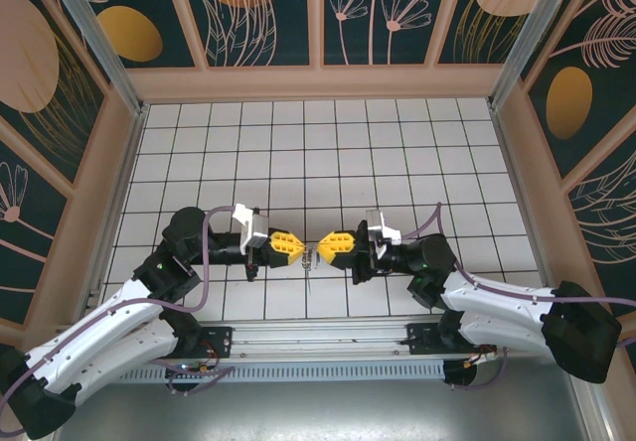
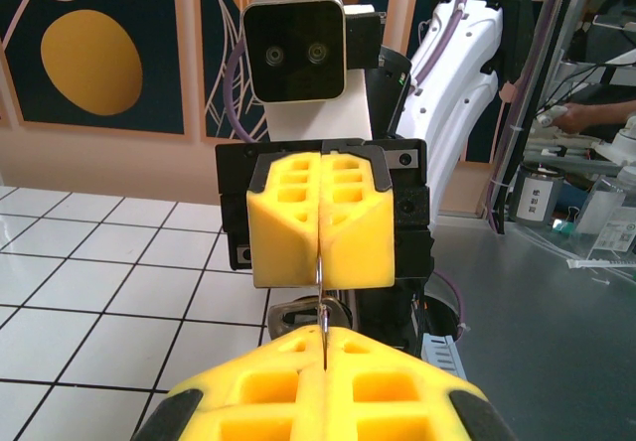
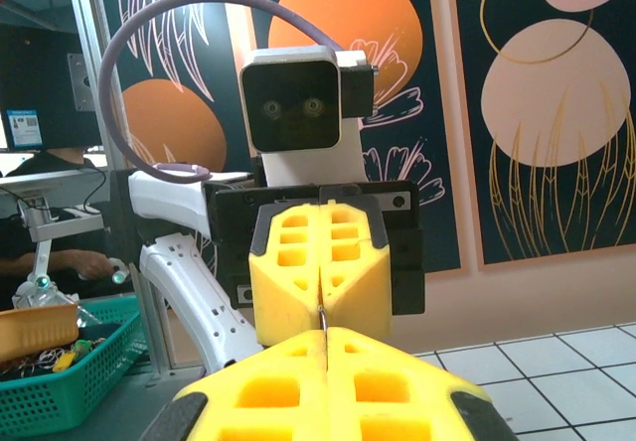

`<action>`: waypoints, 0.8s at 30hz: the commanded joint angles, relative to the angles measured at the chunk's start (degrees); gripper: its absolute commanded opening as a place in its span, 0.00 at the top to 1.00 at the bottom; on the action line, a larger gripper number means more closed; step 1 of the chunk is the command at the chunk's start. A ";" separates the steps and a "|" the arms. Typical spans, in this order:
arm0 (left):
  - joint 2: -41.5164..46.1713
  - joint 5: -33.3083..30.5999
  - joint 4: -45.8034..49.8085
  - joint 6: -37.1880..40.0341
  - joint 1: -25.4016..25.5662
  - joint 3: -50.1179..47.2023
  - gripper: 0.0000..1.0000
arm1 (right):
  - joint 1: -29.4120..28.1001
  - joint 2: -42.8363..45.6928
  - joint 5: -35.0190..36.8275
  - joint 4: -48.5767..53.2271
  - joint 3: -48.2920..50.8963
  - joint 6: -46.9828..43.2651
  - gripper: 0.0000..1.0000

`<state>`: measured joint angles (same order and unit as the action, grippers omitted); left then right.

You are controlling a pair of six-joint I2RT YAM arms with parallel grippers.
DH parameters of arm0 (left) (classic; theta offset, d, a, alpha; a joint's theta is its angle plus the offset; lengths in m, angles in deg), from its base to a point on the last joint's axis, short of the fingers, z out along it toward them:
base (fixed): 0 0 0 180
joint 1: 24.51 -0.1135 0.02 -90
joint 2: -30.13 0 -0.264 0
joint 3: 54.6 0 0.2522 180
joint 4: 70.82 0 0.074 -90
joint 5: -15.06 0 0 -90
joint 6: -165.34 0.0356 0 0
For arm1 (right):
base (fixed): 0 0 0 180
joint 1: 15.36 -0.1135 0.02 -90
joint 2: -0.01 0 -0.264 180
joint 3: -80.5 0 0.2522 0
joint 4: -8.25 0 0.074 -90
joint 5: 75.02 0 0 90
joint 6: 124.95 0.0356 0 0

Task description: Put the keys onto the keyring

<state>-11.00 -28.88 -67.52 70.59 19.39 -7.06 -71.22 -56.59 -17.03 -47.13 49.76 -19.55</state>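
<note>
My left gripper [image 2: 323, 340] is pressed shut, its yellow fingers flush along the seam. A thin silver sliver stands edge-on out of that seam, and I take it for the keyring [image 2: 322, 314]. I am pinching its lower end. Its upper end runs up to the seam of my right gripper [image 2: 320, 262], which faces mine tip to tip and is just as tightly closed. Whether those fingers grip the sliver or only meet it, I cannot tell.

From above, the two sets of tips are almost touching over the near rows of the white tiled floor [image 1: 397, 153], a little ahead of my arm bases. Just under that meeting point hangs the keyring's silvery linked chain with a thin strand below it, and a separate small metal piece hangs under the right tips. In my left wrist view a small greyish loop sits directly below the right fingers, behind the sliver. What holds it is hidden.

Farther out, dark painted panels [image 1: 263, 14] wall the floor in. Off to the side, in my right wrist view, sits a green basket [image 3: 94, 371].
</note>
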 commanded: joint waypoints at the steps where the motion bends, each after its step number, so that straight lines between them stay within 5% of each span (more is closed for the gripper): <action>1: 0.74 0.32 -2.81 -0.34 0.31 0.67 1.00 | -0.04 -0.74 -1.72 -2.66 -0.88 0.59 1.00; 24: 0.96 0.21 -2.72 -0.34 0.34 0.76 1.00 | -0.23 -0.33 -2.78 -2.83 -1.02 0.78 1.00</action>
<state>-10.89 -28.88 -67.52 70.59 19.39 -7.06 -71.20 -57.05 -18.10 -47.68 49.76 -19.37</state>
